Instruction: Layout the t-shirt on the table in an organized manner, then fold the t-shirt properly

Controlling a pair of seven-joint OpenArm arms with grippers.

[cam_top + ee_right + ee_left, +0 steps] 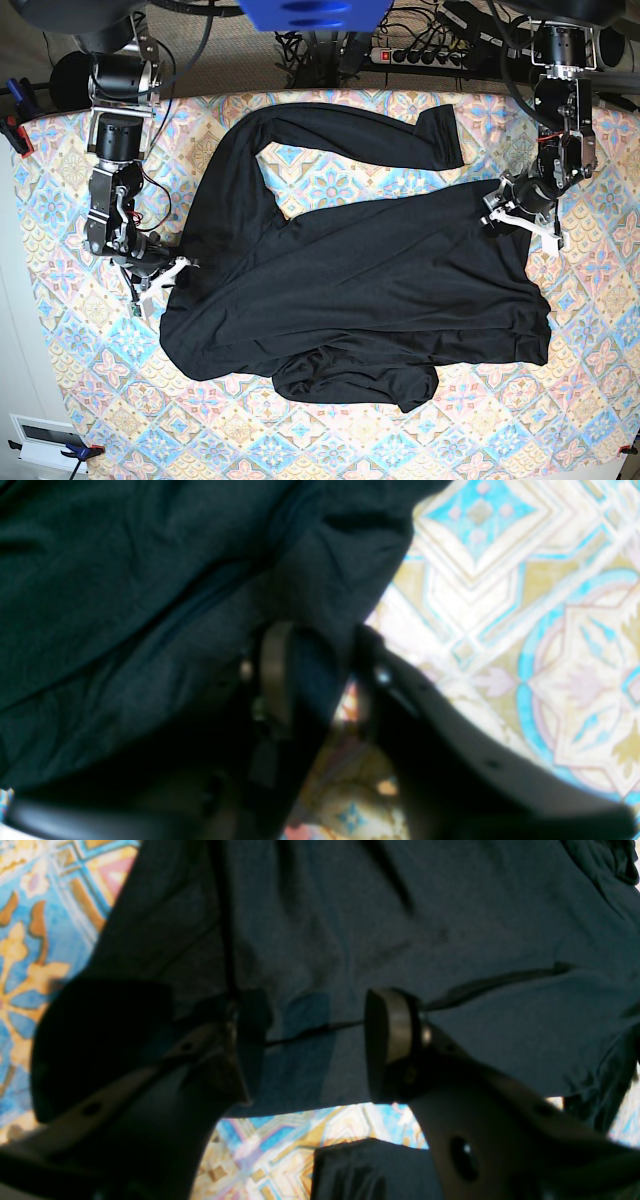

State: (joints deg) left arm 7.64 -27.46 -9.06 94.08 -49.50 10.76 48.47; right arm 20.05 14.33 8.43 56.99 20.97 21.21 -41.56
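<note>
At opposite t-shirt (pixel 350 290) edges, left jaws apart, right jaws around fabric.

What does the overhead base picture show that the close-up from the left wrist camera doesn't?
Only the base view shows the whole t-shirt spread out, one long sleeve stretched toward the far side, both arms, the right gripper at the shirt's edge, and a power strip at the picture's bottom left corner. Only the left wrist view shows the left gripper close up, jaws apart over a fabric edge. Both show black fabric on the patterned cloth.
</note>
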